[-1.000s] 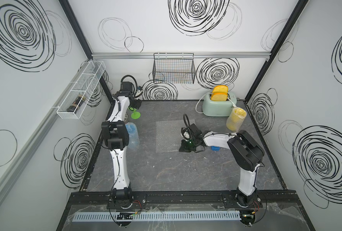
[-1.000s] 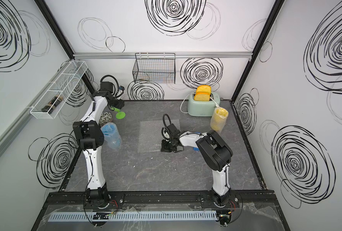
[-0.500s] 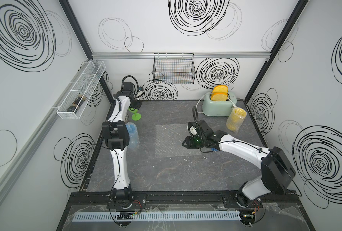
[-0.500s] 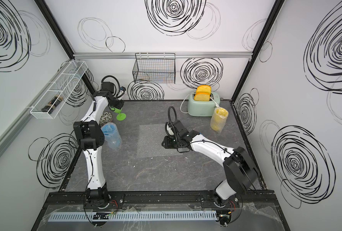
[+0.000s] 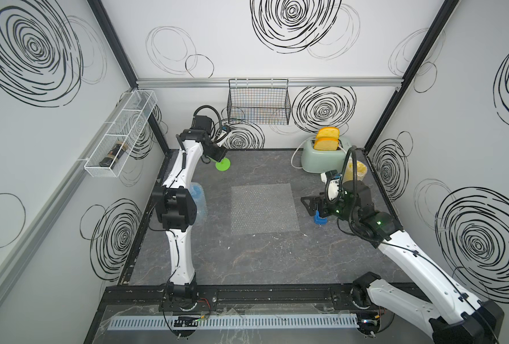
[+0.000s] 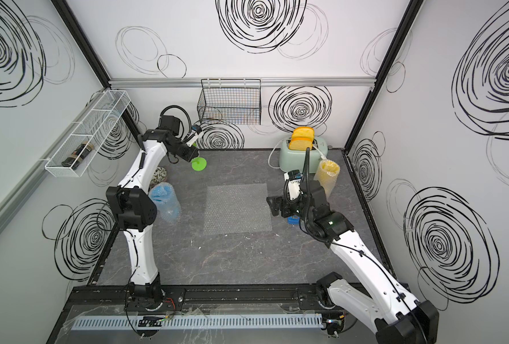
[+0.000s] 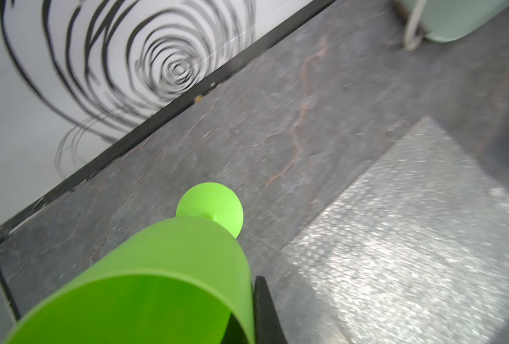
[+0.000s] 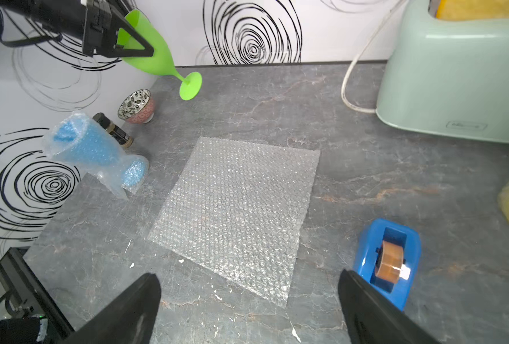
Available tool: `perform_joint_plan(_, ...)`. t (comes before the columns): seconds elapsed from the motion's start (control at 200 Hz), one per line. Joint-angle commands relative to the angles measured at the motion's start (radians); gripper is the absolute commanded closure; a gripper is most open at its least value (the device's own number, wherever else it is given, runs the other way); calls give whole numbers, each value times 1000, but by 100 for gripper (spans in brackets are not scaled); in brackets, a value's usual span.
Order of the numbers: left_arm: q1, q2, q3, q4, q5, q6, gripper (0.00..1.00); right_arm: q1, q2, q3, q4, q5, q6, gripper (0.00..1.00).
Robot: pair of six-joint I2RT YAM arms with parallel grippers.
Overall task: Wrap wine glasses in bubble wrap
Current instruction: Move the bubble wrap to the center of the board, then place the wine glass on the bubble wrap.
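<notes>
With the left gripper (image 8: 135, 44) clamped on the green goblet (image 8: 150, 64), we should lay it from eleven o'clock onto the bubble wrap (image 5: 263, 208); the right gripper (image 8: 248, 275) stands jaws apart.

A sheet of bubble wrap (image 5: 263, 208) lies flat on the counter (image 5: 247, 262). Past its far left corner the left gripper (image 5: 219, 156) grips the green goblet (image 5: 222, 164), only the foot showing. Left of the sheet sits a wrapped blue goblet (image 5: 199, 199), and just right of it the right gripper (image 5: 308, 204) hangs beside a blue tape dispenser (image 5: 319, 221)
</notes>
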Motion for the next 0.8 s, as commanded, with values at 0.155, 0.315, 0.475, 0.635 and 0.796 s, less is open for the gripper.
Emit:
perform_joint_plan(0.155,-147,-311,-265,-30,421,12,100,122,-58,-118,254,9,-399,5)
perform_joint_plan(0.315,-221,-427,-381,-92,575,122,100,203,-26,-125,295,57,-524,13)
perform_joint_plan(0.475,-283,-557,-563,-34,607,198,100,245,67,-47,258,-10,-527,29)
perform_joint_plan(0.635,-347,-583,-595,-63,563,266,100,281,137,-26,277,-47,-514,39)
perform_joint_plan(0.796,-375,-580,-603,-70,593,291,100,289,217,0,263,-94,-500,47)
